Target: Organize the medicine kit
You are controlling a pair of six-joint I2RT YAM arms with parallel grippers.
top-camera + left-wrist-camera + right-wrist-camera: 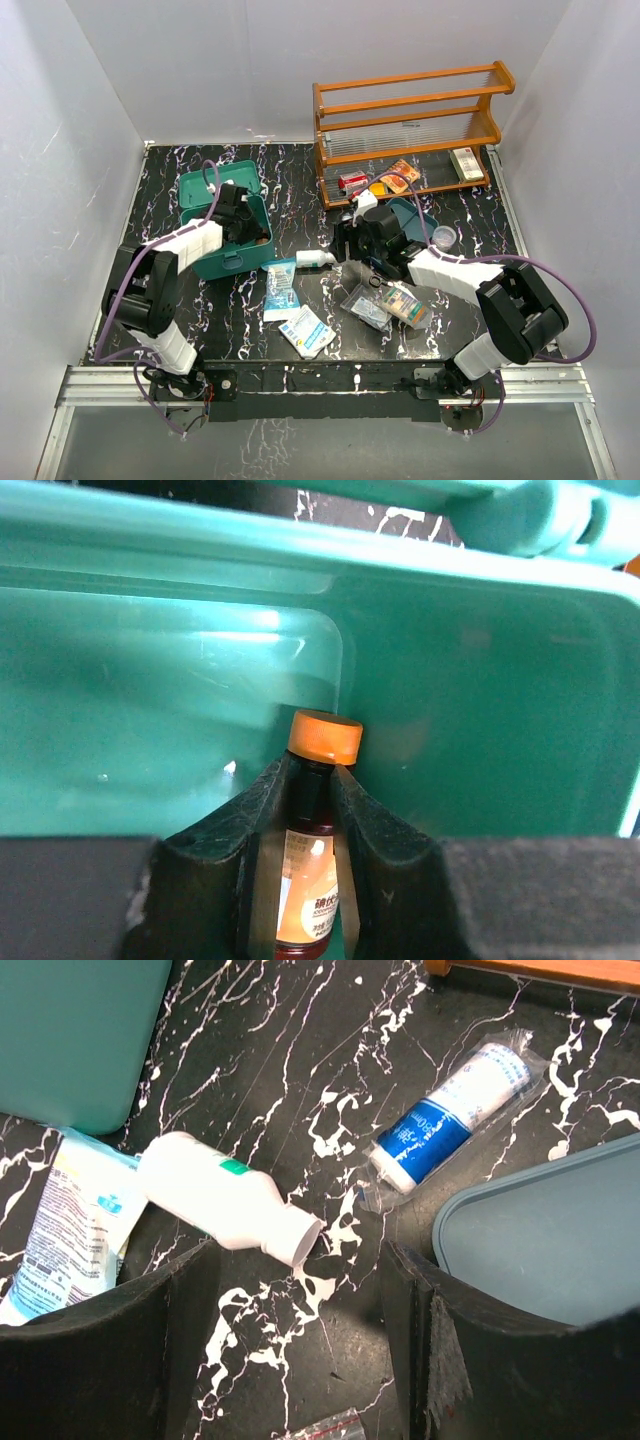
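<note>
The medicine kit (240,262) sits lid-up toward the tabletop's far left corner. The left pincer (312,772) is down inside it, clenched on a small orange-capped bottle (325,737) whose cap sits close to the box's inner wall. The right pincer (300,1260) hangs released over a white bottle (220,1205) lying on its side mid-tabletop, its long axis running toward the kit on the left. That arm looks nearer, with bare tabletop between and the blue tray (540,1220) close on its right.

overhead from behind; left wrist close inside medicine kit (480,680), right wrist low over white bottle (225,1205), both also overhead
</note>
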